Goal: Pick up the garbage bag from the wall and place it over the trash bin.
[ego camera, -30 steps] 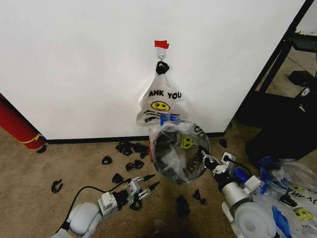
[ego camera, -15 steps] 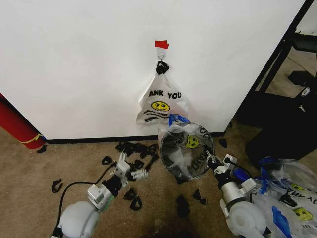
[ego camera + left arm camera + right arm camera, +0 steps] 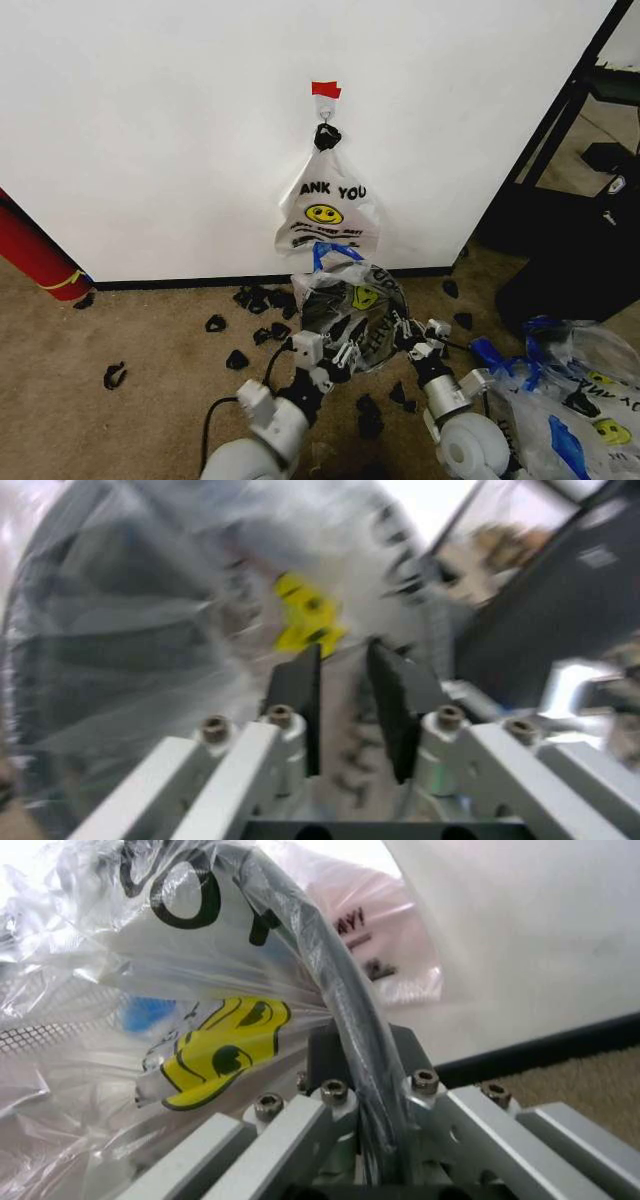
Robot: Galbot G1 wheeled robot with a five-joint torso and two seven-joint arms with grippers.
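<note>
R pincer (image 3: 365, 1099) clenched on trash bin (image 3: 340, 325) rim (bag-covered); L pincer (image 3: 350, 705) closing.

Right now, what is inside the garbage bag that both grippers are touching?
Through the garbage bag shows the trash bin's black rim, clamped with the plastic by the right gripper; the left gripper is at the bag too. The plastic covers the bin's open top.

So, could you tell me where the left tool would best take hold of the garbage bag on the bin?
Probably the loose plastic along the trash bin's near-left rim. The garbage bag is draped over the bin, and the right tool already clamps the opposite edge. The left tool, nearly closed beside that rim, could come in from the robot's left.
</note>
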